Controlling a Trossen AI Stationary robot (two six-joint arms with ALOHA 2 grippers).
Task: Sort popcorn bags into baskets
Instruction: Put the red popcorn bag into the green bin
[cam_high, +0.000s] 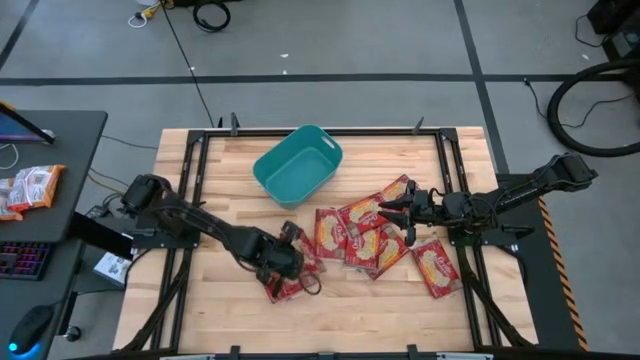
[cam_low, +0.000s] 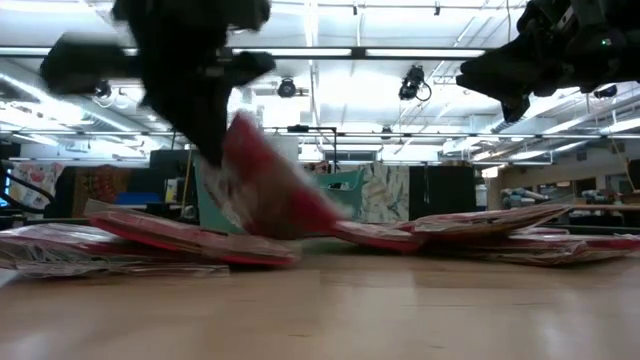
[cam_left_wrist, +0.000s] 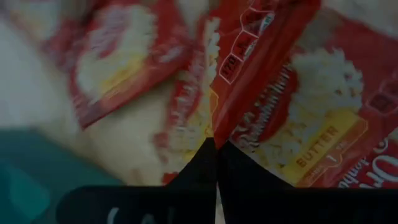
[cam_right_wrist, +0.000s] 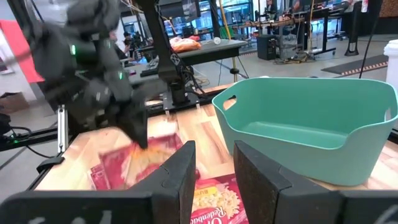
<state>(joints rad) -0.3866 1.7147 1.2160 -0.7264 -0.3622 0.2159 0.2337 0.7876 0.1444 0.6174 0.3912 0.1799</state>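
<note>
High view showed the left gripper (cam_high: 290, 262) low over the near-left edge of the scattered popcorn bags (cam_high: 360, 238), its jaws pinched on the edge of one bag (cam_high: 287, 287). The left wrist view confirmed this: the two dark fingers met on a red fold, with more packets lying below. In the low view that bag (cam_low: 268, 190) hung tilted from the gripper, one corner seemingly down near the pile, so the step in hand looked like the lift of a picked bag.

The teal basket (cam_high: 297, 166) sat toward the far side of the tabletop (cam_high: 200, 310), apart from the pile and apparently empty, so sorting seemed barely begun. The next move would call for raising the bag clear, carrying it across to the basket and releasing it above the opening.

The left arm reached in low from the left. The right gripper (cam_high: 392, 210) hovered above the pile's right side, jaws narrowly apart and holding nothing, pointed toward the basket (cam_right_wrist: 311, 124).
</note>
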